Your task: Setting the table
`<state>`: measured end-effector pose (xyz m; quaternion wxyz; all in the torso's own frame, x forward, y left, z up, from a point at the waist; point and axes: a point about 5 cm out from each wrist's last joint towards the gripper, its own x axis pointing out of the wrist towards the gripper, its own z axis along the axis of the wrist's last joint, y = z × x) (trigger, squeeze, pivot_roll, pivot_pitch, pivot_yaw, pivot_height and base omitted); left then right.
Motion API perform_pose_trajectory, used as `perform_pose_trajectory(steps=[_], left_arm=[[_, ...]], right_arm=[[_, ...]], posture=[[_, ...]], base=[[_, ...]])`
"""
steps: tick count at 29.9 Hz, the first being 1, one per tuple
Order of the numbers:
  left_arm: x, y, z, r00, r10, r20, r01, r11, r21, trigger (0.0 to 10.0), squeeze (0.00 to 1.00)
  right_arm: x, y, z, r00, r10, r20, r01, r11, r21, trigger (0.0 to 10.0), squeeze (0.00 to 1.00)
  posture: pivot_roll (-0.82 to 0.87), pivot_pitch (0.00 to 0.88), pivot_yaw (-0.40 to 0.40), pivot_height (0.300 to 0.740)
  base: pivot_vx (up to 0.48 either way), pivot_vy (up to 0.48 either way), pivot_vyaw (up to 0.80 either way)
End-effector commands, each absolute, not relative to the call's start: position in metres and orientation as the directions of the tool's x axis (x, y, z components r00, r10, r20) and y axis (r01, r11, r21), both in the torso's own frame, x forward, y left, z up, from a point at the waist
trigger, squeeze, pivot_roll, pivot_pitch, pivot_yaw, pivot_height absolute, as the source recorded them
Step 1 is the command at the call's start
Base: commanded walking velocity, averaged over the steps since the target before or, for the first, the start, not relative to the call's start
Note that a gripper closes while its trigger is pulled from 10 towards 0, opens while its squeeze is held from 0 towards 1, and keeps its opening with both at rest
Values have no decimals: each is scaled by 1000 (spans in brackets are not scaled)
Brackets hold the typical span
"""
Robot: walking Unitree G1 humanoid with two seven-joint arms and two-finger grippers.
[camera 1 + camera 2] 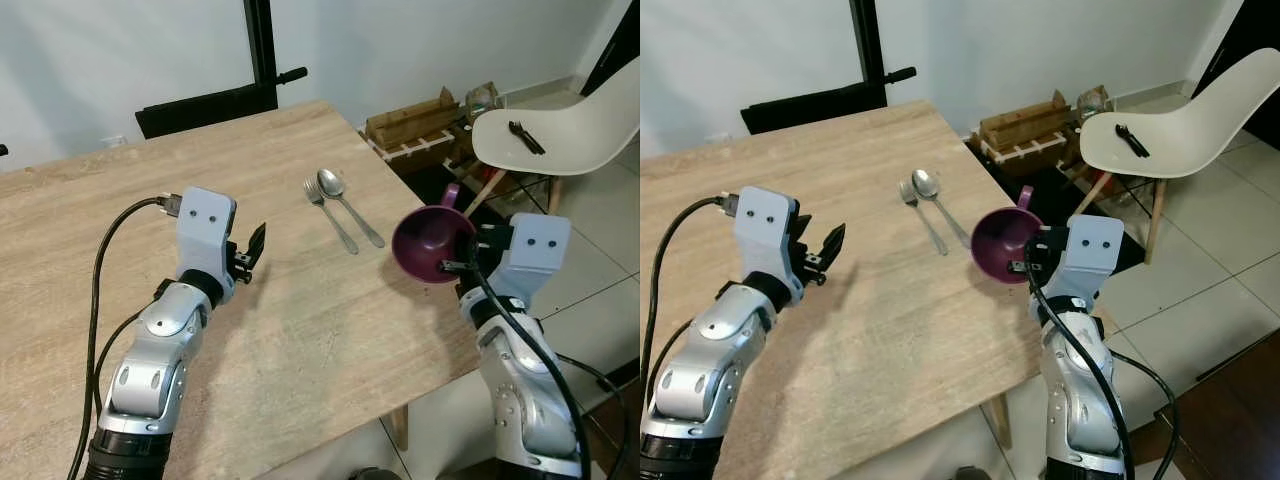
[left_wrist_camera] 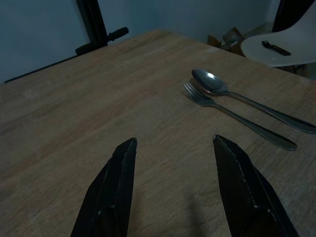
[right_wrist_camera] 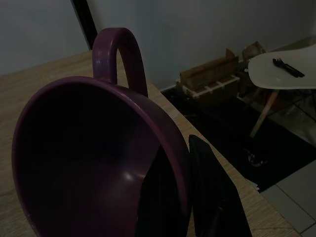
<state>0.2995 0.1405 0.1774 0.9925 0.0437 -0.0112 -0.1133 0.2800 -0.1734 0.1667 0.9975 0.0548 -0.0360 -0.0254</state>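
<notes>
One purple cup [image 1: 430, 243] tilted, handle apparently up.

Both arms are built of rounded silver segments with dark joints, each ending in a pale blue-white wrist block marked by two small dark dots (like a pair of eyes). A thick black cable [image 1: 100, 270] loops into the left block, another runs down the right arm. The left gripper [image 1: 250, 252] has long, tapering black fingers [image 2: 111, 190].

Fork [image 1: 330, 215] and spoon [image 1: 348, 205] side by side on table [image 1: 300, 330]; chair [image 1: 560, 135] at 2 o'clock, apparently carrying small utensil [image 1: 526, 137].
</notes>
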Motion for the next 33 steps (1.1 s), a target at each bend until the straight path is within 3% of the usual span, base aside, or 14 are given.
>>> perform_pose_trajectory(steps=[1, 33], left_arm=[[299, 143, 170, 977, -213, -13, 213, 973, 88, 10000, 0], [301, 144, 174, 978, -210, -3, 210, 976, 57, 10000, 0]], right_arm=[[279, -175, 164, 996, -63, 64, 55, 992, 116, 10000, 0], [279, -180, 159, 996, -82, 48, 76, 990, 117, 10000, 0]], posture=[[-146, 1, 59, 740], [-150, 5, 61, 740]], base=[[0, 0, 0], [-400, 0, 0]])
